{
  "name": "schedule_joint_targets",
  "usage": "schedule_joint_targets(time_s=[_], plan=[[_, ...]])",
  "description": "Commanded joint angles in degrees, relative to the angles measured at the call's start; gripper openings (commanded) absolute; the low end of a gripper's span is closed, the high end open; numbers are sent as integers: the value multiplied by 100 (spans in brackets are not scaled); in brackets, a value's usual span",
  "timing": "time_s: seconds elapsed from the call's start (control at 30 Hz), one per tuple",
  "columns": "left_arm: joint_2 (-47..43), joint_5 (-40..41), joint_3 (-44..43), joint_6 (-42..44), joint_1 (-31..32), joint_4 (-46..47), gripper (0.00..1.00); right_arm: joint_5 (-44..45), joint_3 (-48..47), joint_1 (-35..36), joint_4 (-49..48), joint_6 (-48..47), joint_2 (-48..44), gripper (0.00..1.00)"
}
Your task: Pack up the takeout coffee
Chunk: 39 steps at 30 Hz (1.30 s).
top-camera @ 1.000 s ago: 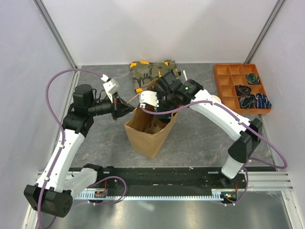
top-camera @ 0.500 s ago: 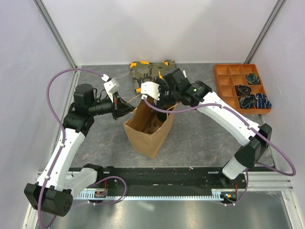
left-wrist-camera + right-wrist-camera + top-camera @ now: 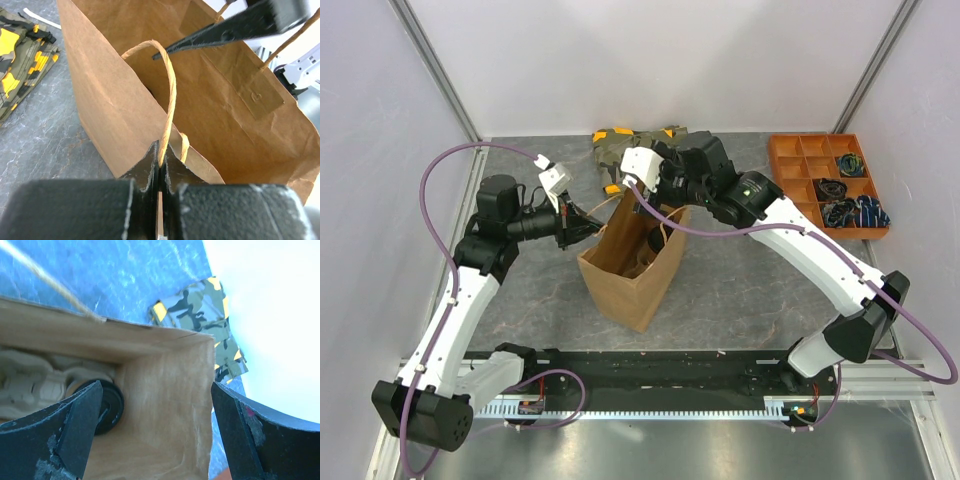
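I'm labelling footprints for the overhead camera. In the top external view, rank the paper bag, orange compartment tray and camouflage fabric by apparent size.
Largest: orange compartment tray and paper bag look about alike; the bag stands taller, nearer the camera, so unranked.
Smallest: camouflage fabric, though partly hidden behind the right arm.

A brown paper bag (image 3: 628, 280) stands open on the grey bench (image 3: 740, 285). A camouflage cloth (image 3: 625, 146) lies behind it, and an orange compartment tray (image 3: 788, 160) sits far right.

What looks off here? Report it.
Nothing stands out. The bag stands intact, its handle pinched by the left gripper. The coffee sits inside, black lid on, no spill visible.
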<state>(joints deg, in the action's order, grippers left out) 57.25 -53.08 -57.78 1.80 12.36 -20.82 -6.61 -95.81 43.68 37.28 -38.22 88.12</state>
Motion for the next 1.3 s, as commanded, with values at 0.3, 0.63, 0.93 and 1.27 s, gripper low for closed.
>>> schedule_joint_targets(time_s=[0.3, 0.63, 0.93, 1.27], plan=[[75, 298, -409, -31, 21, 34, 38, 389, -974, -17, -1091, 1150, 153, 98], [154, 456, -787, 31, 12, -80, 64, 1003, -1019, -166, -1916, 1273, 241, 98], [181, 404, -1130, -127, 12, 34, 68, 1443, -1344, -948, -1979, 1765, 619, 98], [225, 667, -1411, -479, 3, 324, 76, 1383, -1430, -2064, -671, 2204, 1330, 98]])
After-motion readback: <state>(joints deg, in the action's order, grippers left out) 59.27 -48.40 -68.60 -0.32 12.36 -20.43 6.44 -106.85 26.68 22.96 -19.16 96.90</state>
